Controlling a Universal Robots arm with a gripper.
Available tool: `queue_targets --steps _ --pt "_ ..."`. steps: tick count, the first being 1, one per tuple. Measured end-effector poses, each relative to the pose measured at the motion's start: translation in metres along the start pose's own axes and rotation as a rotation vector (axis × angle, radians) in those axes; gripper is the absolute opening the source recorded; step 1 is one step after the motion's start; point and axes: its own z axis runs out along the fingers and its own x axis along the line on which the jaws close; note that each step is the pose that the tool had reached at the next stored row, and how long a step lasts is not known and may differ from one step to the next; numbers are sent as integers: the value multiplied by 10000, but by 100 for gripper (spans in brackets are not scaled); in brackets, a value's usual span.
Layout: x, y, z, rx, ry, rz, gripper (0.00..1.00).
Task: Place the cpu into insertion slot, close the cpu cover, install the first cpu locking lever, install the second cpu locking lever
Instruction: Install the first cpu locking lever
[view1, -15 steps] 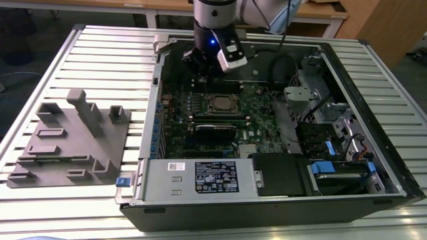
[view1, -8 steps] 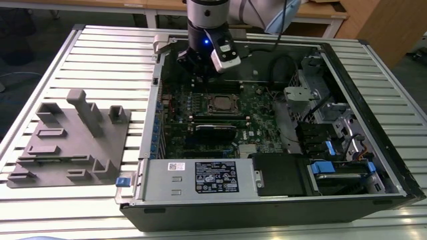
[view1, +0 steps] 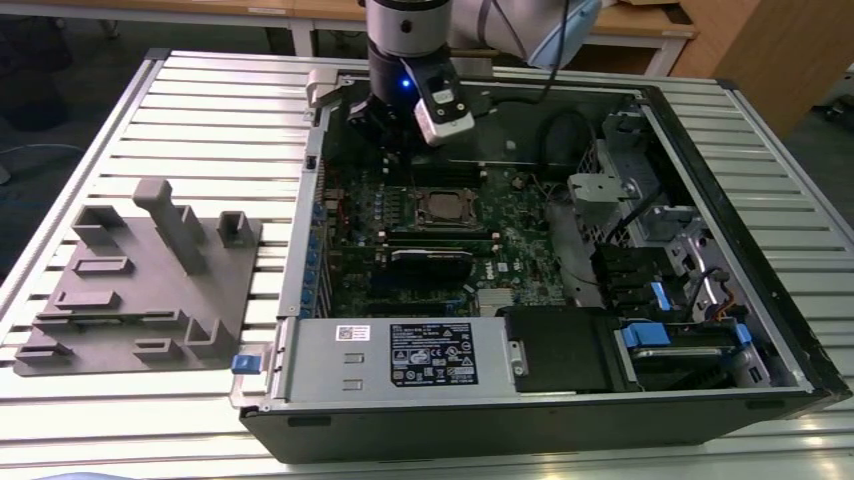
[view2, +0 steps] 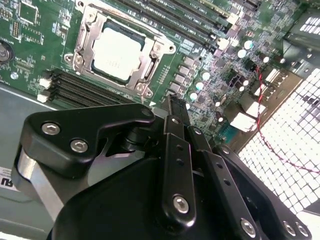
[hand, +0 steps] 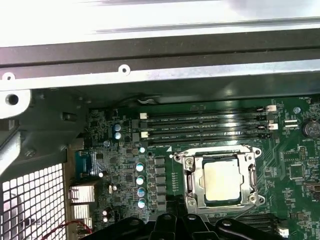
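The cpu (view2: 116, 54) (hand: 223, 181) lies flat in the insertion slot (view1: 441, 208) on the green motherboard, its pale metal top showing. The cpu cover (view2: 150, 62) (hand: 196, 182) lies down around it as a silvery frame. Thin lever rods run along the socket's sides; whether they are latched I cannot tell. My gripper (view1: 387, 138) (view2: 171, 104) (hand: 177, 221) hangs above the board on the far side of the socket, apart from it. Its black fingers (view2: 175, 150) stand together, shut on nothing.
The board sits inside an open computer case (view1: 747, 390) with raised walls. Black memory slots (hand: 210, 125) run beside the socket. A perforated rear panel (view2: 295, 160) with a red wire, drive bays (view1: 667, 300) and a power supply (view1: 400, 355) crowd the case. A grey fixture (view1: 147, 280) lies outside.
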Motion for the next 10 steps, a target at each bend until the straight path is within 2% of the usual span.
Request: queue_targets --steps 3,7,10 --pt "15 -1 0 -226 19 9 11" --pt "48 -4 3 -442 36 17 11" --pt "68 -7 11 -701 57 27 11"
